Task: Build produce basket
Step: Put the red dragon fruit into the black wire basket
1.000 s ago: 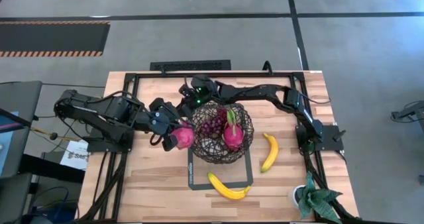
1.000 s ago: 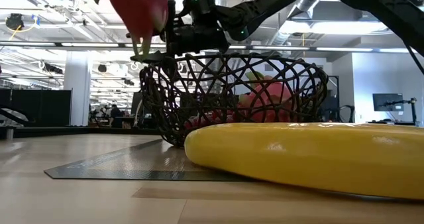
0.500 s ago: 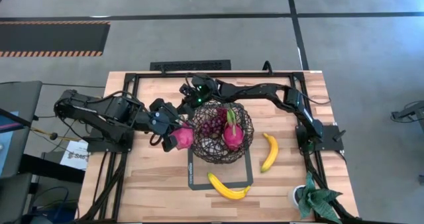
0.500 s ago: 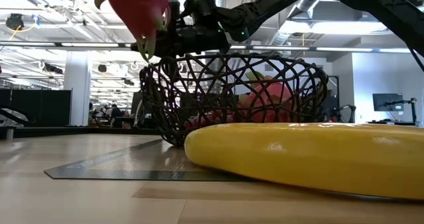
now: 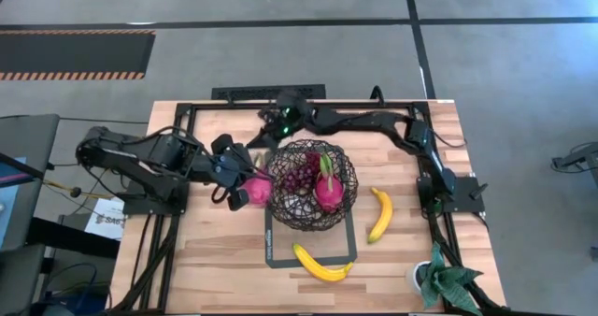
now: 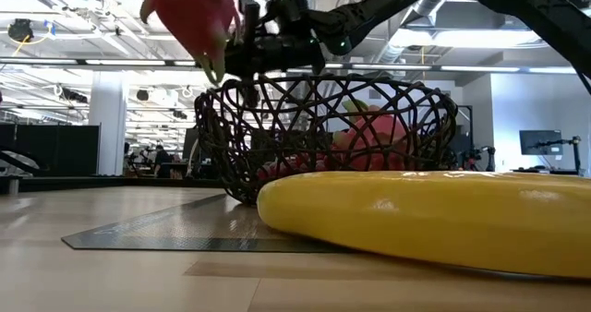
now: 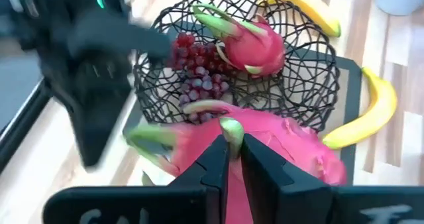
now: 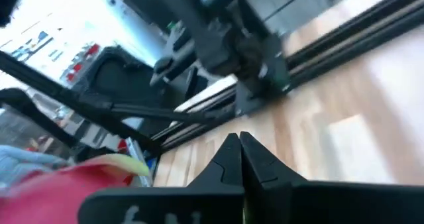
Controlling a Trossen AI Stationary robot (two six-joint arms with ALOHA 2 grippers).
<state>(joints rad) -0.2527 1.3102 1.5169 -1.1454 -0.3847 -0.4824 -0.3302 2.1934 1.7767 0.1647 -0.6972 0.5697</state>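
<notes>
worktop (image 5: 215,260): light wood planks, matt. basket (image 5: 342,210): dark wire. banana (image 6: 434,220): smooth, glossy skin. left gripper's fingers (image 7: 213,163): matt black plastic.

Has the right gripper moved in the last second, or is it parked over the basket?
Yes. In the high view the right gripper has pulled off the basket rim, toward the table's far edge. The left gripper holds a dragon fruit beside the basket.

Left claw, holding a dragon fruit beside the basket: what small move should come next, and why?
Probably carry it a little farther over the rim, then lower. The left claw grips the dragon fruit just outside the basket, above rim height in the low view. The right claw sits behind the basket, apart from it.
</notes>
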